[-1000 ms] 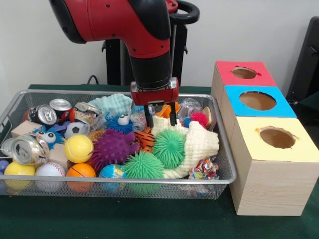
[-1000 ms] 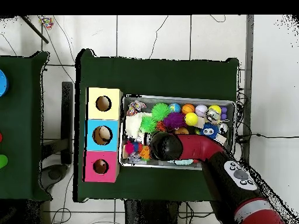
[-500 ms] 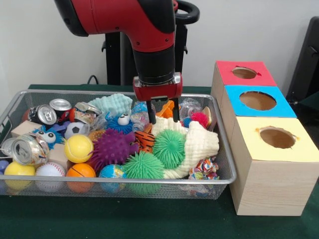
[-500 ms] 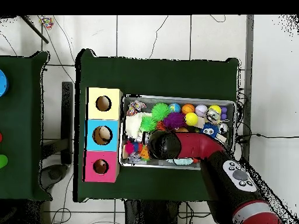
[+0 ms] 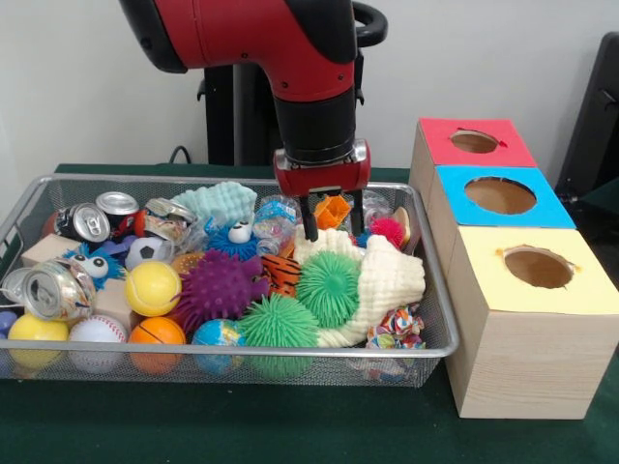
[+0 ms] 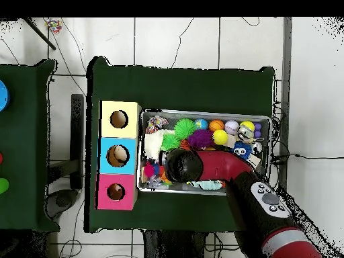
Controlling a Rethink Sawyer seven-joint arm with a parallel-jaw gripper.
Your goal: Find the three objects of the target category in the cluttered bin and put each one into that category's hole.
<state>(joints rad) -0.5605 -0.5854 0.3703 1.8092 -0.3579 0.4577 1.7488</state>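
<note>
Orange plastic block sat behind our gripper's jaws, which were open, centre frame above the wire mesh bin; no drop done, coloured hole boxes untouched.

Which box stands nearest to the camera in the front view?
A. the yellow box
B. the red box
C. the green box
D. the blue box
A: the yellow box is lowest and largest in the front view, with the blue box and the red box behind it.
</note>
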